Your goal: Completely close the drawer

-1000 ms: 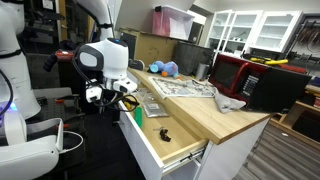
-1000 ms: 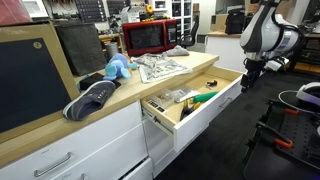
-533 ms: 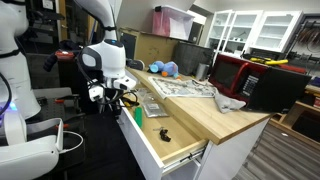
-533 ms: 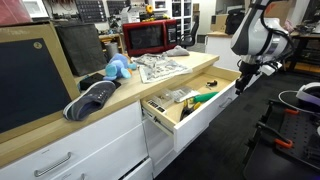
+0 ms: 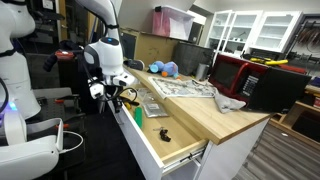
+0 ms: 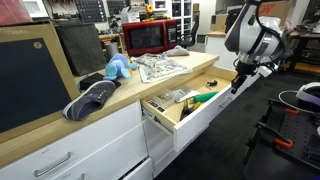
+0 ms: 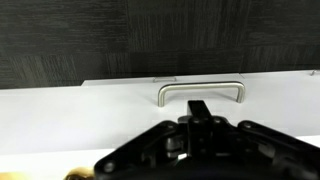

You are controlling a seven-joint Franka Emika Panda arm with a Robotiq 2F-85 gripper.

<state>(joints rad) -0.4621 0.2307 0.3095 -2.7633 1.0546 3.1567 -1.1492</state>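
Observation:
The drawer (image 6: pixel 190 108) stands pulled far out from under the wooden countertop in both exterior views, its pale inside (image 5: pixel 160 135) holding small items. In the wrist view its flat white front (image 7: pixel 60 120) fills the lower half, with the metal handle (image 7: pixel 200 90) at the centre. My gripper (image 7: pixel 200 108) is shut with nothing between its fingers, its tips just below the handle and close to the front panel. In both exterior views the gripper (image 6: pixel 237 84) (image 5: pixel 114 97) hangs right at the outer face of the drawer; whether it touches the panel I cannot tell.
On the countertop (image 5: pixel 215 120) lie newspapers (image 5: pixel 180 88), a blue plush toy (image 6: pixel 118 68), a grey cloth (image 5: pixel 228 101), a dark shoe (image 6: pixel 90 98) and a red microwave (image 6: pixel 150 37). A green tool (image 6: pixel 205 97) lies in the drawer. Stands and chairs crowd the floor nearby.
The gripper's fingers have gone from open to shut. The arm has moved in closer to the drawer's front panel. The drawer itself has not visibly moved.

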